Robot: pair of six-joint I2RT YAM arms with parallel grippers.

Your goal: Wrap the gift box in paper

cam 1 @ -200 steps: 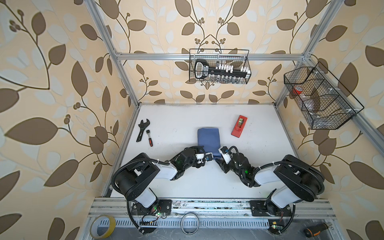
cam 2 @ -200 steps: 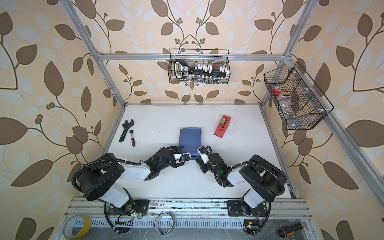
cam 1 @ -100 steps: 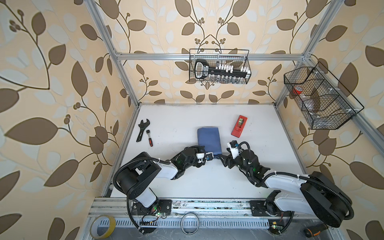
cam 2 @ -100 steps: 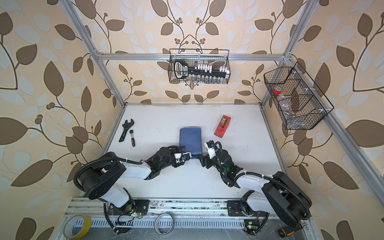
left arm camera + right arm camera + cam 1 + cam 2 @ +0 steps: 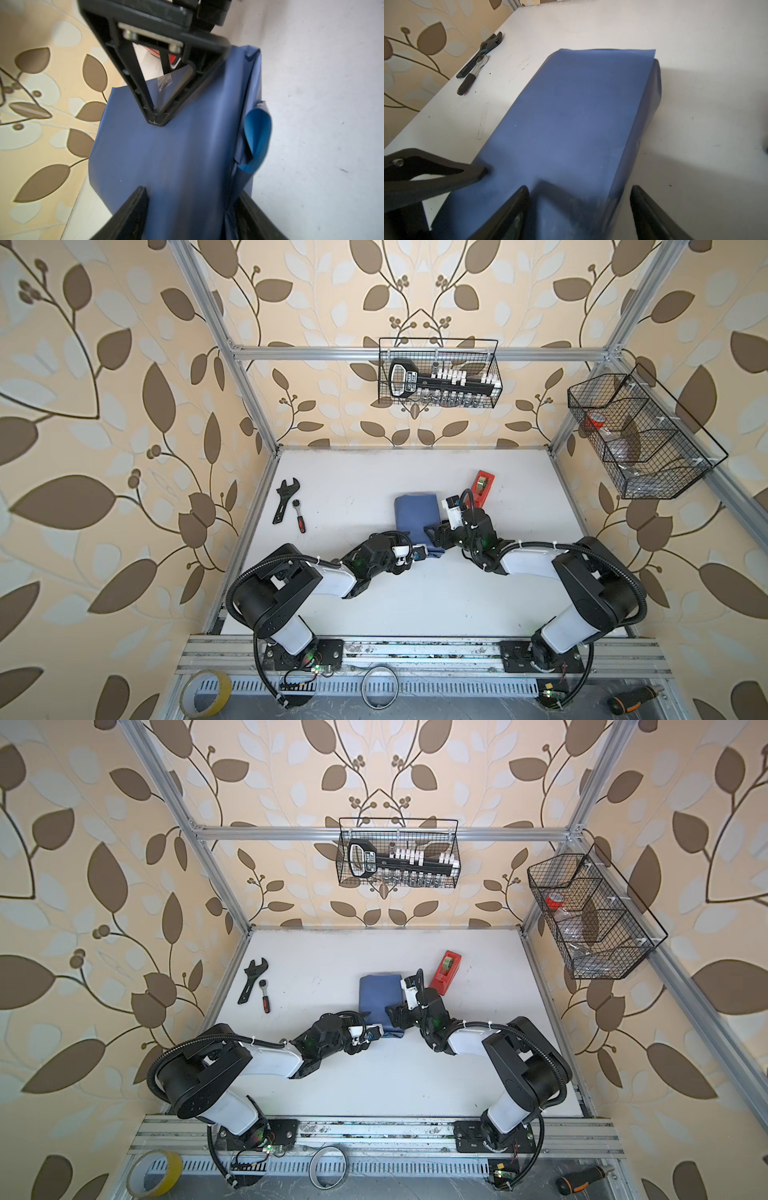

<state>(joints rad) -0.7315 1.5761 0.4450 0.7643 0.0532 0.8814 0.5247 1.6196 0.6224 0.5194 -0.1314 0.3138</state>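
Observation:
The paper [image 5: 415, 514] [image 5: 380, 994], slate-blue side out, is folded round a flat oblong bundle in mid-table; the gift box is hidden inside it. My left gripper [image 5: 424, 552] [image 5: 382, 1031] [image 5: 191, 207] is at the bundle's near end, its fingers pressed on both sides of the paper. A light-blue flap [image 5: 257, 141] curls out at one edge. My right gripper [image 5: 434, 531] [image 5: 395, 1013] [image 5: 579, 207] stands open at the bundle's near right corner. One finger is over the paper [image 5: 571, 116] and the other is off it, above the table. A clear tape piece [image 5: 165, 82] sticks on the paper.
A red tape dispenser [image 5: 482, 487] [image 5: 446, 971] stands just beyond the right wrist. A black wrench [image 5: 284, 506] [image 5: 481, 52] and a small ratchet driver [image 5: 300, 518] lie at the left. Wire baskets [image 5: 438, 373] [image 5: 640, 439] hang on the back and right walls.
My right gripper's jaws have opened and its wrist has shifted farther back along the bundle's right side, the arm swinging round. The left gripper and the bundle have stayed put.

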